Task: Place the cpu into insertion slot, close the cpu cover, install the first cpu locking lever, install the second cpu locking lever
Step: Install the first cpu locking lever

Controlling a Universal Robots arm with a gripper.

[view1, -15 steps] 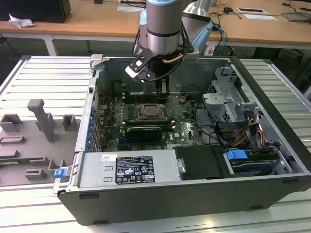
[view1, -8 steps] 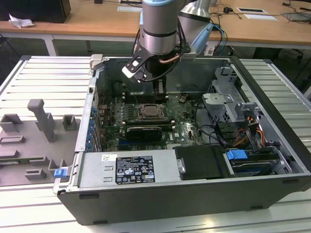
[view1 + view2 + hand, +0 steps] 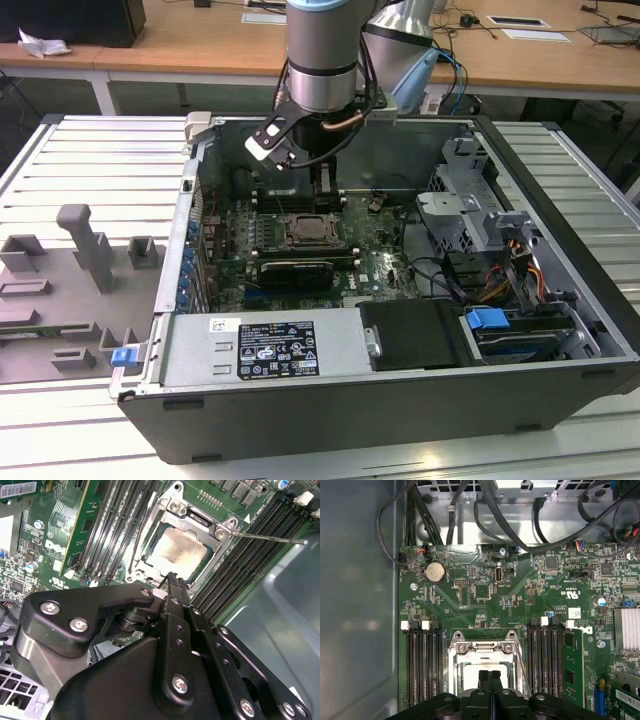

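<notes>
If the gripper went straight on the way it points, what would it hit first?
Most likely the cpu lying in the insertion slot: the gripper, shut, points down at it with nothing visible between. How far above it hangs is unclear.

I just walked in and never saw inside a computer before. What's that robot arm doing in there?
The robot arm reaches into an open computer case, with its gripper shut and empty-looking, fingertips close above the insertion slot on the green board. The cpu lies in the slot, and the cpu cover looks folded down around it. A thin lever sticks out sideways, not clipped down.
</notes>
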